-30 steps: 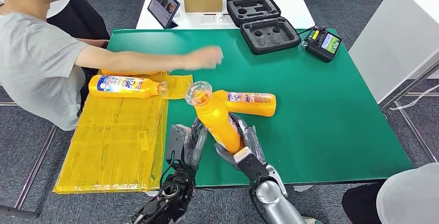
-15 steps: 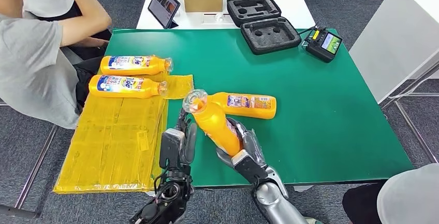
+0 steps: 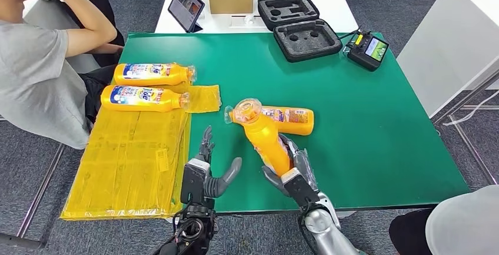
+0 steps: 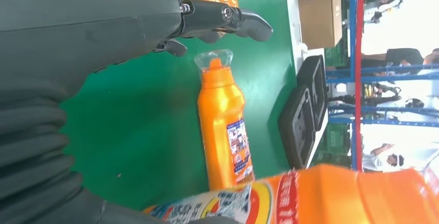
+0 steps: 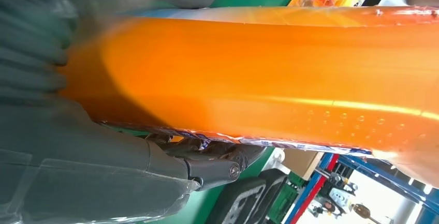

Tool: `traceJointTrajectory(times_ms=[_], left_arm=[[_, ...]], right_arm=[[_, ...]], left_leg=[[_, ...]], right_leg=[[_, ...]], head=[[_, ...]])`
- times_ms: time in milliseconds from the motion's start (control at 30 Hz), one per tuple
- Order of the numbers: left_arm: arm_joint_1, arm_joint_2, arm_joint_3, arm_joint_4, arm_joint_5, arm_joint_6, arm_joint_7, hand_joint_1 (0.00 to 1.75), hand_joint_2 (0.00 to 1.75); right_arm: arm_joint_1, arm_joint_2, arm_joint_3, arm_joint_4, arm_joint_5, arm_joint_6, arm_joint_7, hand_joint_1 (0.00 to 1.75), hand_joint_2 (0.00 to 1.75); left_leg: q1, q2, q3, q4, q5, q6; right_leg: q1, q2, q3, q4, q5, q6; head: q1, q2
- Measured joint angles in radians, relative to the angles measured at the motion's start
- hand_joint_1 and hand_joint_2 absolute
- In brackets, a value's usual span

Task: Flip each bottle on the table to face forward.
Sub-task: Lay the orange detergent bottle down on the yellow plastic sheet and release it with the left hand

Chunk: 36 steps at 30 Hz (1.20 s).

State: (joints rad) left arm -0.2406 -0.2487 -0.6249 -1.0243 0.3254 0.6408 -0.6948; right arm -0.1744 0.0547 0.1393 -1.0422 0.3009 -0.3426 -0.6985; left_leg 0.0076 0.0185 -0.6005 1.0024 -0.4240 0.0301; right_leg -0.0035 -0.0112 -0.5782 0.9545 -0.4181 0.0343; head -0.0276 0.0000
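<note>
Presently, head view: right hand point(image 3: 292, 169) grasps one orange bottle point(image 3: 266, 137) around its lower body, lifted off the green surface point(image 3: 376, 131) and tilted, cap end up and leaning toward the robot's left. Left hand point(image 3: 207, 171) is released, fingers spread, just beside that bottle and apart from it, holding nothing. A second orange bottle point(image 3: 283, 118) lies flat on the surface right behind the lifted one, cap toward the left, its small-print label up. Two more bottles lie at the left: one point(image 3: 154, 73) on the green, one point(image 3: 144, 98) on the yellow sheet point(image 3: 129, 161), both showing a blue-and-white front label. A person point(image 3: 41, 72) sits at the left edge.

Left wrist view: open fingers point(image 4: 228, 19) of the left hand over the green; the lying bottle point(image 4: 223, 125) flat beyond them; a labelled portion of the held bottle point(image 4: 310, 195) in the near corner.

Right wrist view: held bottle point(image 5: 269, 74) blurred, plain orange side toward the camera, the right hand's fingers point(image 5: 212, 164) wrapped beneath it.

Step in hand, as judged: the turn of the held bottle, carried by the right hand alone. The next move calls for rotating it about its long axis until the front label is uppermost, then laying it down clear of the bottle behind. That second bottle appears still to need turning.
</note>
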Motion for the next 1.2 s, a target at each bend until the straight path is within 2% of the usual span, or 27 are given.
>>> traceJointTrajectory(times_ms=[500,1033,1200], left_arm=[[-0.019,-0.01,-0.028,0.034,-0.007,-0.007,-0.001,0.0,1.75],[-0.029,-0.028,-0.046,0.043,0.006,-0.034,-0.004,0.0,1.75],[-0.03,-0.028,-0.048,0.036,0.036,-0.062,0.017,0.0,1.75]], right_arm=[[-0.005,0.017,0.001,0.013,0.06,0.006,0.0,1.75,1.75],[-0.074,0.058,0.034,0.163,0.116,0.005,0.0,1.75,1.75],[-0.102,0.067,0.048,0.217,0.143,-0.025,0.0,1.75,1.75]], left_leg=[[0.0,0.0,-0.001,0.0,0.0,0.0],[0.0,0.0,-0.001,0.0,0.0,0.0],[0.0,0.0,-0.001,0.0,0.0,0.0]], right_leg=[[0.0,0.0,0.0,0.0,0.0,0.0],[0.0,0.0,0.0,0.0,0.0,0.0],[0.0,0.0,0.0,0.0,0.0,0.0]], head=[[0.0,0.0],[0.0,0.0],[0.0,0.0]])
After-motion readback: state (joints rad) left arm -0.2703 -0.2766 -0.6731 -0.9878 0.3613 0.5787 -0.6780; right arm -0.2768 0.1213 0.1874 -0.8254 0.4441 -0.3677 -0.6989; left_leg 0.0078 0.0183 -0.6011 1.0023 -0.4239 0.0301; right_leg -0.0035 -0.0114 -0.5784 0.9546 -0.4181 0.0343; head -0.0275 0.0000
